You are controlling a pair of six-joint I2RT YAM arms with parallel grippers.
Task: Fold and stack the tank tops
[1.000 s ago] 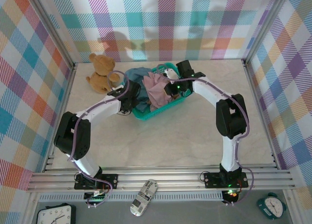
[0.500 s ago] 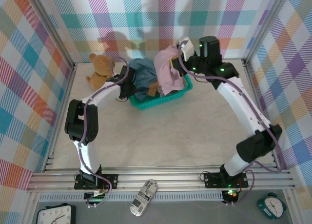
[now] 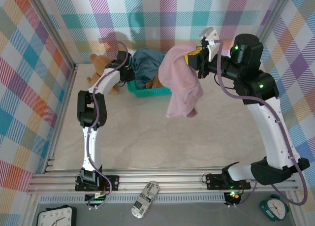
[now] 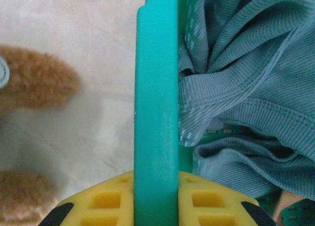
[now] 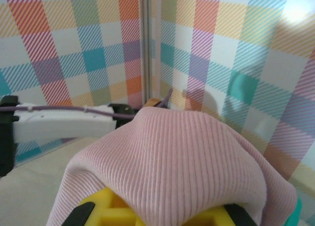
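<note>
Unloading: your right gripper (image 3: 194, 58) pinches the pink top (image 3: 184, 88) aloft (left gripper (image 4: 156, 199) seemingly clamps the basket (image 4: 156, 88) rim); lay it flat next.

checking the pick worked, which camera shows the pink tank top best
Top external: the whole pink tank top hangs from the shut right gripper, above the table. Right wrist gives a close ribbed fold of it draped over that gripper's yellow fingers.
</note>
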